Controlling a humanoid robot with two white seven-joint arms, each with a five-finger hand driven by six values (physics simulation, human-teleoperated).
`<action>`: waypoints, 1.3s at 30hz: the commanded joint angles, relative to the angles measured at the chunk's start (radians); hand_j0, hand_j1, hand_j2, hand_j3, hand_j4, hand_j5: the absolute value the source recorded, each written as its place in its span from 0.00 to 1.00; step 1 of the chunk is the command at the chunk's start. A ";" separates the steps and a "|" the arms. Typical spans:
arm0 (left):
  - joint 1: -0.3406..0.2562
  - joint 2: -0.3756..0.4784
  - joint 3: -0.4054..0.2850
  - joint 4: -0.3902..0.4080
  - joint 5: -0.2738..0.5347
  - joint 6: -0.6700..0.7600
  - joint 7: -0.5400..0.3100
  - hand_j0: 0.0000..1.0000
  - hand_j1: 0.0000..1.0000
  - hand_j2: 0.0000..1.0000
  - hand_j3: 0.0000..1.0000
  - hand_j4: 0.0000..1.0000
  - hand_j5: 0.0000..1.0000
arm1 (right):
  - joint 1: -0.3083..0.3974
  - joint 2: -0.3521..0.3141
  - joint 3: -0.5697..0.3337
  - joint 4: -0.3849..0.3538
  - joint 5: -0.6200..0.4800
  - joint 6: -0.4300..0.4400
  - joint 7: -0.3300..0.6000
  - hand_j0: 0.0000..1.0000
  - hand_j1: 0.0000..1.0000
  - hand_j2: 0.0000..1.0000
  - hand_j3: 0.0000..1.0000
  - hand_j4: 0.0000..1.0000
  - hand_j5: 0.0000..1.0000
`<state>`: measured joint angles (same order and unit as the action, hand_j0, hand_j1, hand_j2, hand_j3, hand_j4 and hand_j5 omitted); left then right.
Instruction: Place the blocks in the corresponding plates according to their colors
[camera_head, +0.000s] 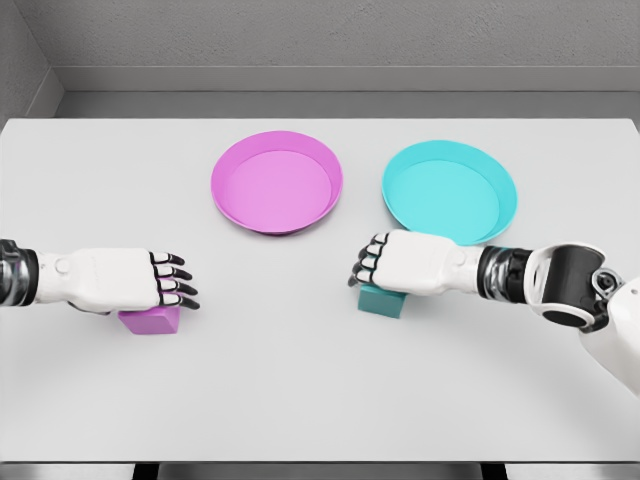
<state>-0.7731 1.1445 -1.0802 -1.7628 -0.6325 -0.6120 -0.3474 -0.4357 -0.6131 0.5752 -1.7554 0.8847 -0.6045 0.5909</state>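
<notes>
Smooth grey table (300, 390); round pink plate (277, 183), round cyan plate (450, 191).

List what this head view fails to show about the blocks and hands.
- Pink block: top hidden under the left hand; contact unclear.
- Teal block: mostly covered by the right hand; grasp unclear.
- Left arm: cut off by the picture's left edge.
- Teal plate: near rim hidden behind the right hand.

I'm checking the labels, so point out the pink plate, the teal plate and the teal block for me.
pink plate (275, 190), head view, flat inner base.
teal plate (440, 195), head view, flat inner base.
teal block (380, 301), head view, front face below the right hand.
</notes>
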 joint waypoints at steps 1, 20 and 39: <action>0.000 0.000 -0.001 0.000 0.004 0.001 -0.002 1.00 1.00 1.00 1.00 1.00 1.00 | 0.000 0.001 0.008 0.001 -0.023 -0.006 0.020 0.70 0.70 0.70 0.70 0.70 0.70; 0.002 -0.006 -0.010 0.000 0.004 0.001 -0.024 0.63 0.63 0.63 0.63 0.63 0.63 | -0.139 0.013 -0.255 0.243 -0.222 -0.006 0.020 0.60 0.60 0.60 0.60 0.60 0.60; -0.063 -0.025 -0.001 0.005 0.019 0.001 -0.019 0.57 0.57 0.57 0.57 0.57 0.57 | -0.244 0.095 -0.256 0.427 -0.184 -0.006 0.020 1.00 1.00 1.00 1.00 1.00 1.00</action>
<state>-0.8360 1.1262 -1.0824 -1.7601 -0.6215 -0.6127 -0.3672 -0.6750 -0.5165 0.3210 -1.3292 0.7064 -0.6139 0.6114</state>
